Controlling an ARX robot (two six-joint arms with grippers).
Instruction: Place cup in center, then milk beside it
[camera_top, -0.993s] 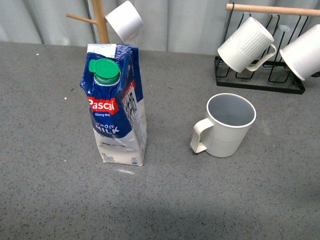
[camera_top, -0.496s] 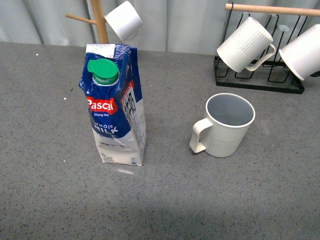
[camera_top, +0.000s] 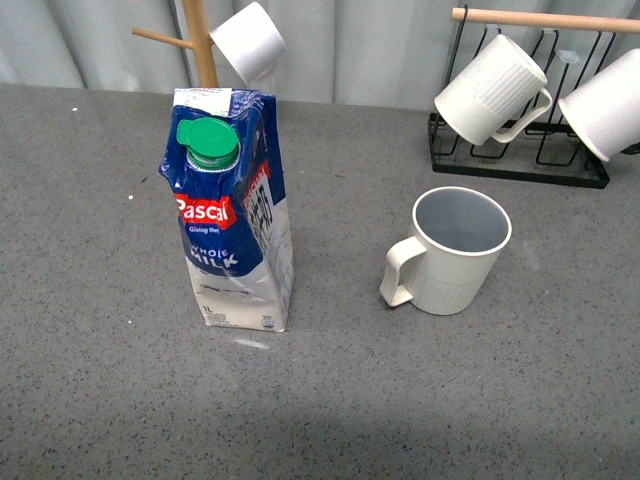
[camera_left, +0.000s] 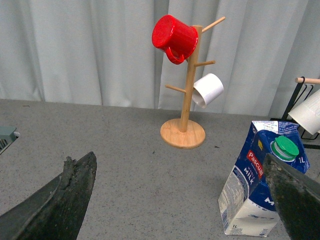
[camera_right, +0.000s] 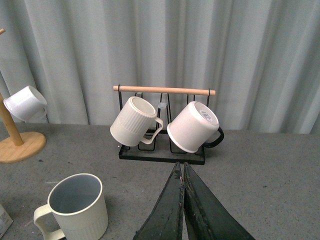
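Right of center in the front frame, the cup (camera_top: 455, 250) is standing upright on the surface (camera_top: 400, 400), baring its grey inside, with the capped milk (camera_top: 235, 230) standing at left center, well apart. Only the wrist views are showing the claws: the left claw (camera_left: 179, 157) is gaping wide near the milk, and the right claw (camera_right: 180, 167) is pressing its fingers together, clear of the cup.

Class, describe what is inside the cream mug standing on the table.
Inside the cup only its smooth grey wall shows, and nothing sticks up above the rim. The near wall covers the lower inside, so the very bottom cannot be fully checked.
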